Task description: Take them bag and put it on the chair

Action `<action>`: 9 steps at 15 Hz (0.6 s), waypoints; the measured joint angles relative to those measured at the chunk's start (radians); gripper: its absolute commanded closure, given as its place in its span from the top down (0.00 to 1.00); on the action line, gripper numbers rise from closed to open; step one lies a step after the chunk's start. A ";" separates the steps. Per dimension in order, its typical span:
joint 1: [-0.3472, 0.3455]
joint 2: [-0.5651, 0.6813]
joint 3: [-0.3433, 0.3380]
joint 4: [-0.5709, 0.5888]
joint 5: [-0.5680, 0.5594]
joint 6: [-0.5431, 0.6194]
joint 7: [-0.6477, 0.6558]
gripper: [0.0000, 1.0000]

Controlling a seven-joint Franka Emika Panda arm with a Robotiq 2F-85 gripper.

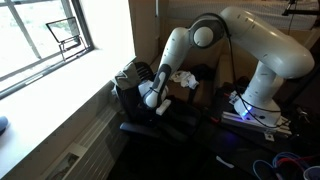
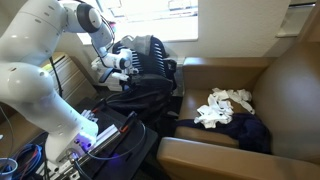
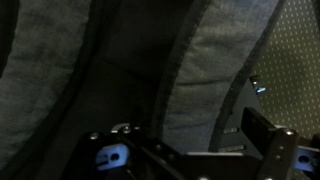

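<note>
Your black backpack [image 2: 155, 55] stands beside the brown armchair [image 2: 290, 90], pressed right against your end effector [image 2: 125, 62]. Its grey padded fabric [image 3: 60, 60] fills the wrist view. The jaws are fully parted. The armchair's seat holds a white cloth [image 2: 222, 105] and a dark garment [image 2: 252, 132].

We see an arm [image 1: 262, 42] of glossy white, rounded shells; dark grey rings mark its joints [image 1: 203, 36]; its base [image 1: 262, 102] swells broad and white; a black cable [image 1: 226, 30] arcs over one joint; our gripper [image 2: 124, 62] is black and pale grey.
</note>
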 measured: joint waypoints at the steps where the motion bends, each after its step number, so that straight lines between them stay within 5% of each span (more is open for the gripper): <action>1: 0.000 -0.001 0.000 0.001 0.000 0.000 0.000 0.75; 3: 0.000 0.001 0.001 0.004 0.000 0.000 0.000 0.68; 9: 0.000 0.004 -0.001 0.009 0.000 0.006 0.000 0.26</action>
